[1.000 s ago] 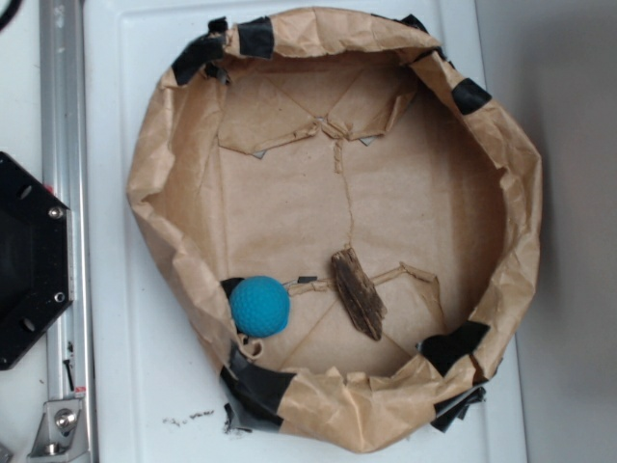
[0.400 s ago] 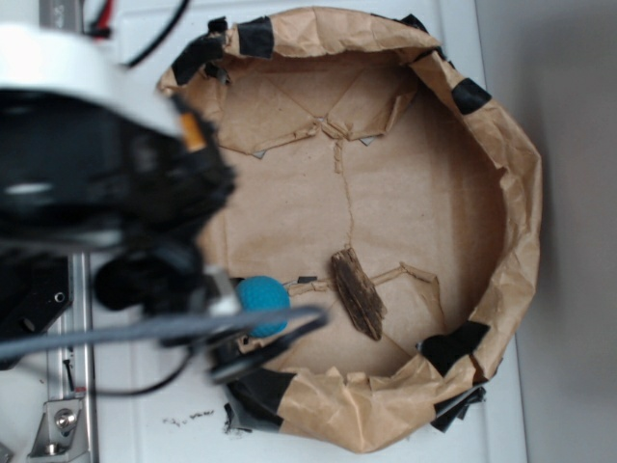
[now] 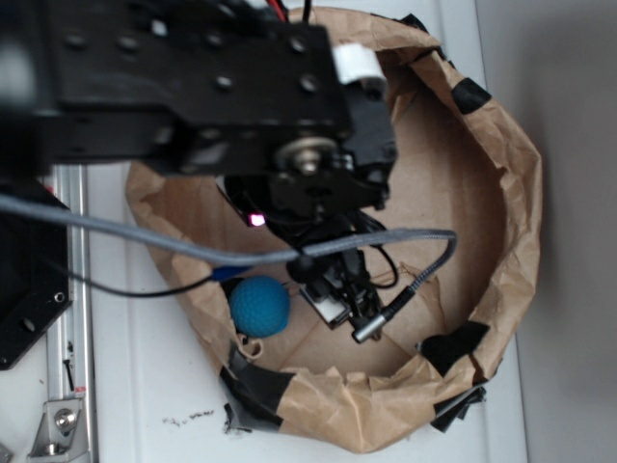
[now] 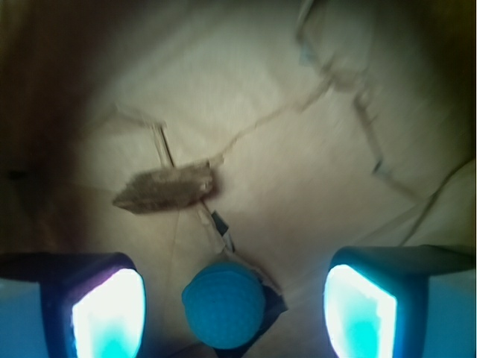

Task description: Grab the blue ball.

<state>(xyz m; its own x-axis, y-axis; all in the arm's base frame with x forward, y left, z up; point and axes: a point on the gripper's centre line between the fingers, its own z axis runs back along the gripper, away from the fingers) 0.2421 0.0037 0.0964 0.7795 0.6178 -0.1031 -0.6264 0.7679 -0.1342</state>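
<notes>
We saw the paper basin (image 3: 501, 193) largely covered by the arm (image 3: 193, 87). Our pincer (image 4: 235, 306) gaped wide, the blue ball (image 4: 223, 303) lying clear of its fingers; only the wrist view showed the bark chip (image 4: 165, 187) beyond.

A white tabletop (image 3: 145, 386) carries the brown paper ring (image 3: 501, 183) (black-taped), with dark crumbs (image 3: 188, 419) beside it.

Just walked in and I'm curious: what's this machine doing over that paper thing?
A robot arm is reaching into a brown paper bowl to grab the blue ball. Its gripper is open, and the ball sits clear of the two fingers, not yet squeezed. A bark chip lies just beyond, untouched.
</notes>
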